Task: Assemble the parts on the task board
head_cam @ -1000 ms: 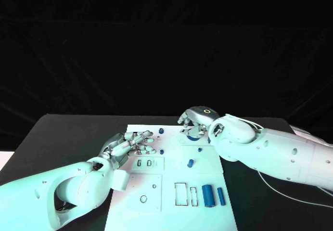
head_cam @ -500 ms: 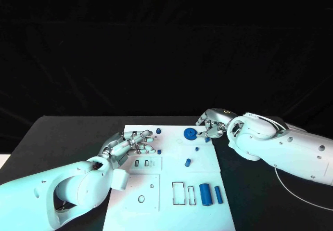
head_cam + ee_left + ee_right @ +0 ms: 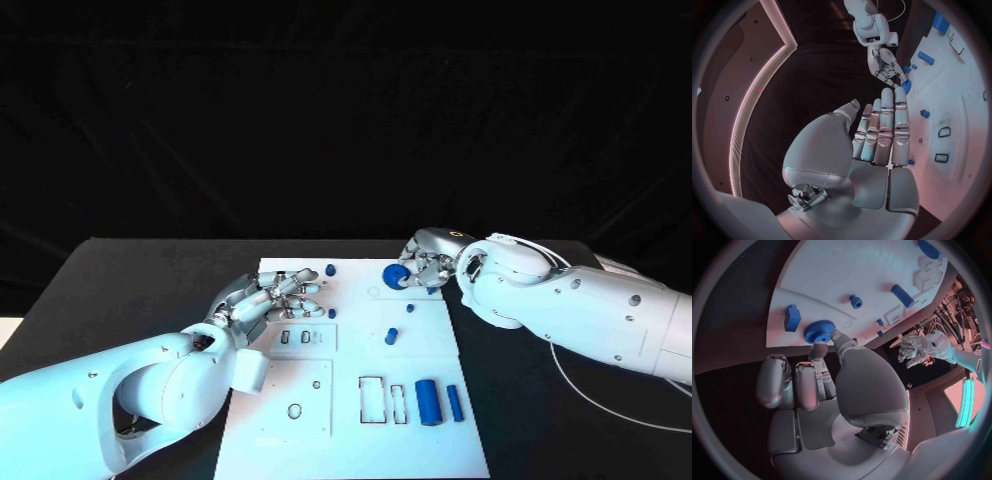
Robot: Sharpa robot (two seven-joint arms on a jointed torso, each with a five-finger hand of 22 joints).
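Observation:
The white task board (image 3: 353,360) lies in the middle of the black table. A blue gear (image 3: 392,277) sits near the board's far right corner. My right hand (image 3: 428,262) is at the gear, and in the right wrist view its thumb and a fingertip (image 3: 819,349) pinch the gear's (image 3: 819,331) rim. My left hand (image 3: 274,298) hovers over the board's left side with its fingers (image 3: 887,125) straight and nothing in it. A blue cylinder (image 3: 426,402) and a thinner blue bar (image 3: 454,403) lie at the near right of the board.
A blue peg (image 3: 391,338) stands mid-board, with small blue pieces at the far edge (image 3: 332,270) and near the gear (image 3: 410,308). A blue block (image 3: 792,317) lies beside the gear. Rectangular slots (image 3: 374,398) and an oval hole (image 3: 294,410) mark the board's near half.
My right hand drew back to the right off the gear, then came back left and now has its fingertips on it. The left hand has stayed put.

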